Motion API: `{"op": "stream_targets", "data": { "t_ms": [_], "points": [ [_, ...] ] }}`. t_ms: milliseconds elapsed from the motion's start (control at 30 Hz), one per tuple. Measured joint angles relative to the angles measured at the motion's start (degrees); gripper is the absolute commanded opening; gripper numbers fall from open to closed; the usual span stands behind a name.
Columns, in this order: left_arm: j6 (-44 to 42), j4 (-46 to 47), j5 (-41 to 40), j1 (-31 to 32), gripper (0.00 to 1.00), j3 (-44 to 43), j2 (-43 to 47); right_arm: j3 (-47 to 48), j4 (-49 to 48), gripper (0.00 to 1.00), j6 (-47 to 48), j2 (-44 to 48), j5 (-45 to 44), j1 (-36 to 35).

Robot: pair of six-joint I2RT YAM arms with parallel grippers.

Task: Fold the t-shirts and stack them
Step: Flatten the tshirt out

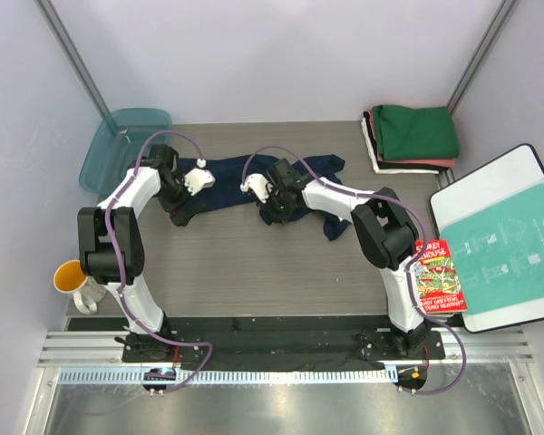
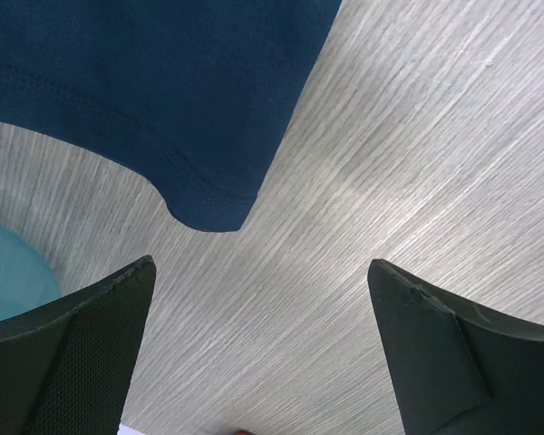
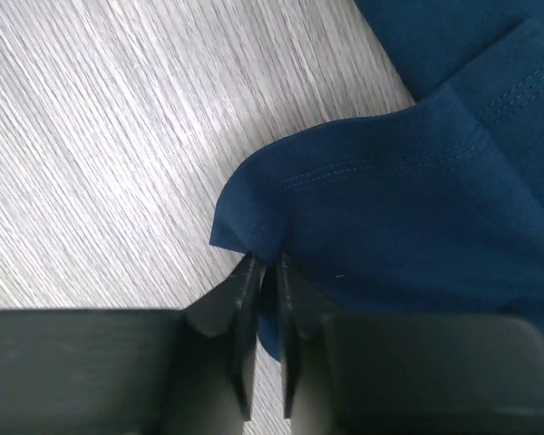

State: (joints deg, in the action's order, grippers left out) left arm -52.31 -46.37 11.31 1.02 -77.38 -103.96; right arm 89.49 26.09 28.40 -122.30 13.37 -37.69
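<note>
Currently right gripper [image 3: 265, 272] pinched narrow on navy t-shirt [image 3: 390, 208] hem corner; left gripper [image 2: 261, 265] wide, empty, shirt corner at its 11 o'clock. Shirt crumpled between arms; folded stack [image 1: 412, 136] at 2 o'clock. Step, likely: spreading. Next: left grasp, pull flat.

A grey wood-grain tabletop [image 1: 254, 272] stands between plain pale walls [image 1: 272, 54], with a slim metal pole [image 1: 71, 56] slanting up at each far corner. A ribbed aluminium rail [image 1: 82, 349] runs along its near edge, and a dull sheet-metal surface [image 1: 281, 408] lies on the rail's near side. The light is soft and even, casting only faint shadows.
</note>
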Motion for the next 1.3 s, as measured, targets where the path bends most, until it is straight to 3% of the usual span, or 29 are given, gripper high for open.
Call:
{"op": "stream_targets", "data": {
  "t_ms": [67, 267, 500, 933, 1300],
  "points": [
    [-0.02, 0.28, -0.20, 0.00, 1.00, 0.00, 0.00, -0.28, -0.68, 0.01, 0.13, 0.00, -0.50, -0.13],
    [-0.09, 0.63, -0.37, -0.02, 1.00, 0.00, 0.00, -0.72, -1.33, 0.01, 2.03, 0.44, -2.62, -0.46],
    [-0.39, 1.05, -0.37, -0.02, 1.00, 0.44, 0.00, -1.22, 3.82, 0.01, 9.57, 3.19, -11.19, -0.28],
    [-2.45, 1.14, 0.39, 0.11, 1.00, -0.20, -0.74, 5.92, 7.28, 0.01, 21.20, 20.11, -25.77, 5.66],
    [-5.22, 7.98, -2.08, 3.89, 1.00, 3.67, -4.57, 6.86, 6.60, 0.01, 25.77, 20.92, -30.71, 9.01]
  ]
}}
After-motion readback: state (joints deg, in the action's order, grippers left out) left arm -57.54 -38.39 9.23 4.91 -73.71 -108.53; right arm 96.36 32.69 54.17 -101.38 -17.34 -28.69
